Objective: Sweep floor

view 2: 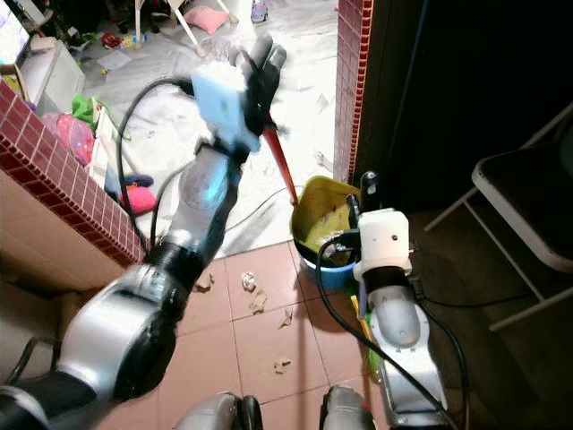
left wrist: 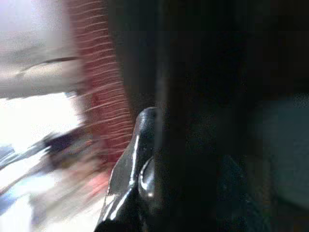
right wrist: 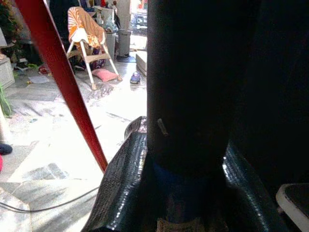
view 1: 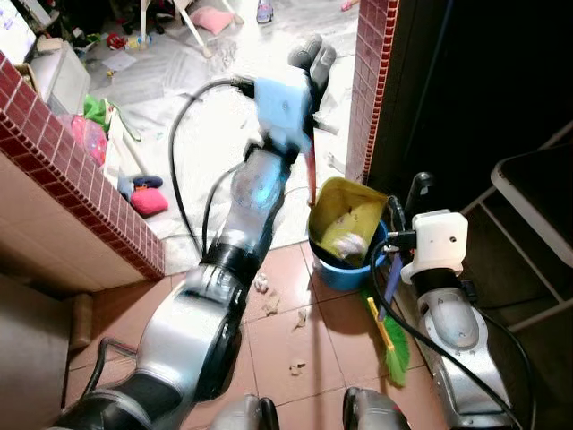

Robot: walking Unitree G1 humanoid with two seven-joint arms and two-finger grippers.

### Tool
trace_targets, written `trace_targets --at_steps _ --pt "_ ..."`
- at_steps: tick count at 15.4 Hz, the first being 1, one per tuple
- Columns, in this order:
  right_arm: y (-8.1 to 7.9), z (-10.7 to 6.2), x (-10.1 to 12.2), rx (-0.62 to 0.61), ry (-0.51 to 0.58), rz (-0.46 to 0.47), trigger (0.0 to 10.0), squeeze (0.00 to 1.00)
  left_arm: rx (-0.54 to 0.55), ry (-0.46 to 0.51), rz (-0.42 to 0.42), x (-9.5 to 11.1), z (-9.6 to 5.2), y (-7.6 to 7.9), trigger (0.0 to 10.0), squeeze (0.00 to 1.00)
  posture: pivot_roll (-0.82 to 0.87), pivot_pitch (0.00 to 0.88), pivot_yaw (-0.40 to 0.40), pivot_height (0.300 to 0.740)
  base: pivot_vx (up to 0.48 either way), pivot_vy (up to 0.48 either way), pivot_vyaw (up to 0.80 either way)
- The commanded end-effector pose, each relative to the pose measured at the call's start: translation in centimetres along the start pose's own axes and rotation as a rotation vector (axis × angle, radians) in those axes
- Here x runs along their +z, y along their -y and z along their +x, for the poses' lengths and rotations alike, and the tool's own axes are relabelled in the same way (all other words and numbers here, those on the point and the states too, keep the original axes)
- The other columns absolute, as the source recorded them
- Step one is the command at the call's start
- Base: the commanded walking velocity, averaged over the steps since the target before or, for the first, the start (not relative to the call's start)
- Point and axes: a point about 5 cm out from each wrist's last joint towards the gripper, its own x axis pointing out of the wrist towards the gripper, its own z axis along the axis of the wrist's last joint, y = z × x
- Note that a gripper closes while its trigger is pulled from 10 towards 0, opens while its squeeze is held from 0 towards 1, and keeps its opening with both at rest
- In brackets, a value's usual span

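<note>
the left claw is gripping the red dustpan handle at twelve o'clock, and the right claw is clamping the broom at four o'clock. scraps are lying on the floor at centre, so collecting seems underway; next, the broom should be pushing them toward the yellow dustpan.

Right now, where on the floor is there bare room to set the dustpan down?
The freest patch is the terracotta tile between the scrap of litter and the green broom. The bright marble floor beyond the brick pillar also looks open. It is crowded by the blue bucket holding the yellow dustpan, and near the toys beside the brick wall.
</note>
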Motion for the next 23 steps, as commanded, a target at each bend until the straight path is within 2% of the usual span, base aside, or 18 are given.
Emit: trace_targets --at_steps 1,4,5,9,15,18,20,21,22,23 --pt "0.0 0.7 0.7 0.000 0.037 -0.008 10.0 0.00 -0.283 0.038 0.056 0.3 -0.2 3.0 10.0 0.00 -0.14 0.108 0.146 0.740 0.000 0.000 0.00" --pt "0.0 0.9 0.8 0.000 0.040 -0.009 10.0 0.00 -0.469 0.045 0.168 0.0 -1.5 4.3 10.0 0.00 -0.14 0.103 0.139 0.740 0.000 0.000 0.00" --pt "0.1 0.9 0.8 0.001 0.041 -0.010 10.0 0.00 -0.472 0.032 0.170 -0.1 -1.6 4.2 10.0 0.00 -0.13 0.103 0.139 0.740 0.000 0.000 0.00" --pt "0.2 1.3 0.8 0.002 0.049 -0.014 10.0 0.00 -0.402 0.054 0.177 1.0 -0.8 2.3 10.0 0.00 -0.14 0.092 0.122 0.740 0.000 0.000 0.00" --pt "0.4 2.0 0.7 0.011 0.054 -0.024 10.0 0.00 -0.250 0.102 0.192 3.9 1.1 -1.3 10.0 0.00 -0.12 0.073 0.100 0.740 0.000 0.000 0.00" --pt "0.3 2.5 0.7 0.024 0.063 -0.024 10.0 0.00 -0.051 0.187 0.244 6.8 2.1 -4.7 10.0 0.00 -0.11 0.059 0.083 0.740 0.000 0.000 0.00" --pt "0.2 2.7 0.7 0.031 0.065 -0.024 10.0 0.00 0.052 0.201 0.248 7.6 2.2 -6.4 10.0 0.00 -0.10 0.053 0.072 0.740 0.000 0.000 0.00" --pt "-0.1 2.9 0.7 0.042 0.068 -0.020 10.0 0.00 0.170 0.221 0.250 8.5 1.9 -8.2 10.0 0.00 -0.09 0.050 0.062 0.740 0.000 0.000 0.00" --pt "-0.2 3.1 0.7 0.048 0.071 -0.017 10.0 0.00 0.227 0.230 0.242 8.9 1.8 -9.0 10.0 0.00 -0.09 0.048 0.058 0.740 0.000 0.000 0.00" --pt "-0.5 3.3 0.7 0.058 0.073 -0.013 10.0 0.00 0.338 0.243 0.197 9.6 1.5 -10.6 10.0 0.00 -0.08 0.046 0.050 0.740 0.000 0.000 0.00"
